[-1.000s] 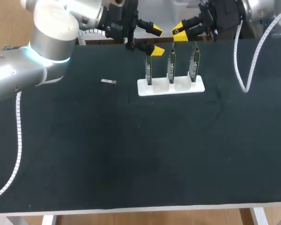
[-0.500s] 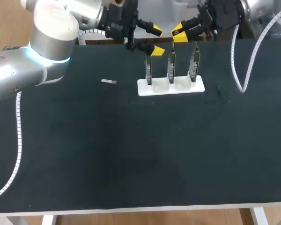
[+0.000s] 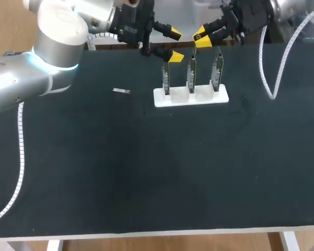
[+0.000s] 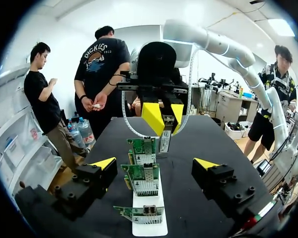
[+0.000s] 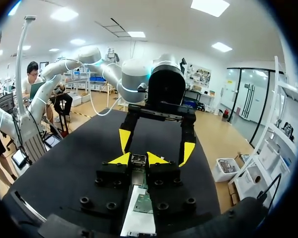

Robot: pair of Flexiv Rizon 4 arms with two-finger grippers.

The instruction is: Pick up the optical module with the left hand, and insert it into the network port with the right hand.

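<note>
Two robot arms meet over the far edge of a black table [image 3: 146, 172]. The left arm [image 3: 47, 63] comes in from the far left, and its left gripper [image 3: 174, 45] stands released, the yellow tips spread wide with nothing between them, just left of the card row. The right arm [image 3: 288, 10] enters from the far right, and its right gripper [image 3: 200, 37] is clenched on the optical module [image 4: 165, 141]. The module is a slim, silvery rectangular block hanging upright, its upper end pinched between the yellow fingertips [image 5: 121, 158]. It hangs at the far side of the table above the row of cards, though which card it hangs over cannot be told. Below, a white holder [image 3: 191, 97] carries three green network cards [image 3: 191, 73] standing on edge in a left-to-right row. A small silvery piece [image 3: 122, 91], too small to identify, lies flat on the table left of the holder.
</note>
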